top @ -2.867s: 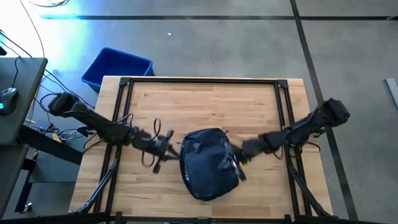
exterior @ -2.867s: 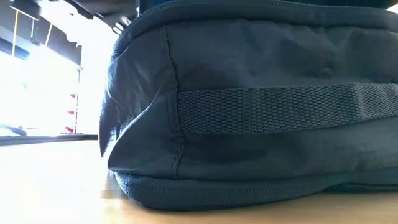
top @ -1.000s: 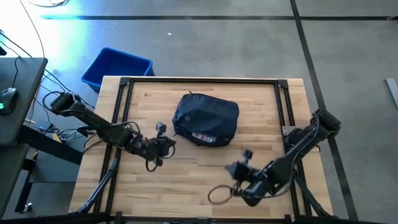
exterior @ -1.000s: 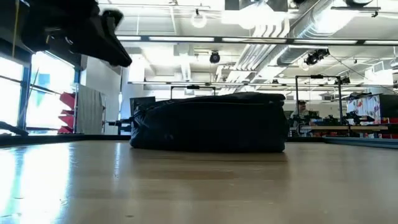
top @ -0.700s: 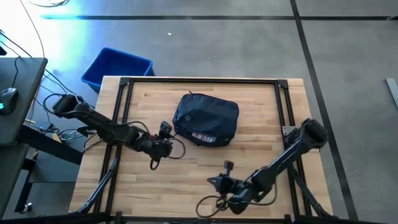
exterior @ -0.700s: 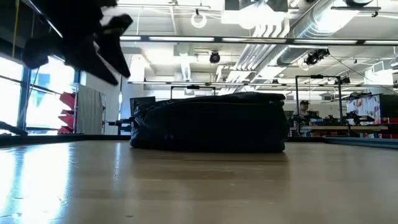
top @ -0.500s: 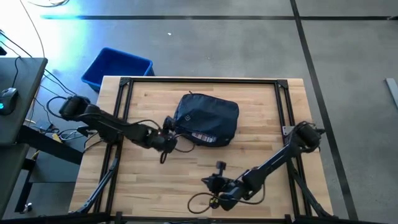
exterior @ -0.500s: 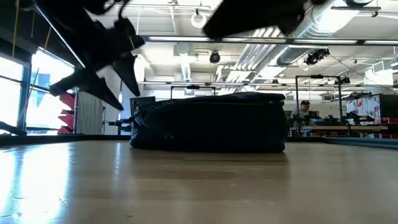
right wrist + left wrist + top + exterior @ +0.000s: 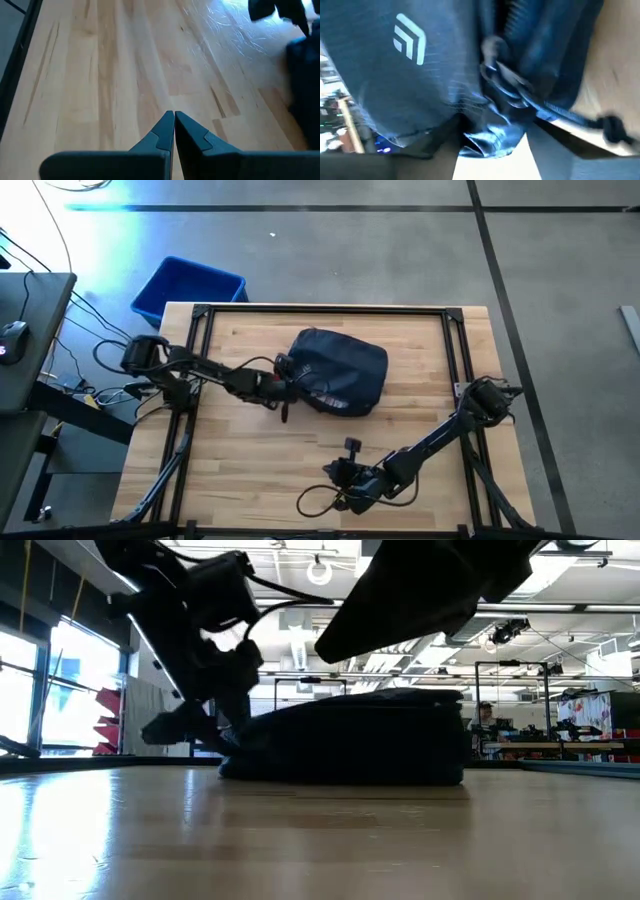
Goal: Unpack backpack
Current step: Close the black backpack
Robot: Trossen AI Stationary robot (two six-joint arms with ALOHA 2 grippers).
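Left gripper (image 9: 290, 388) spread at backpack (image 9: 343, 370) edge, backpack lying crosswise, logo up.

A soft, matt, dark navy cloth backpack (image 9: 337, 370) is seen, its woven fabric finely ribbed and creased, a flat white logo (image 9: 410, 43) printed on it. The pale wooden table top (image 9: 330, 450) is shown as smooth planks with visible grain and a light sheen. A black metal frame (image 9: 325, 310) edges it. The bright blue bin (image 9: 188, 288) is seen as smooth, rigid plastic.
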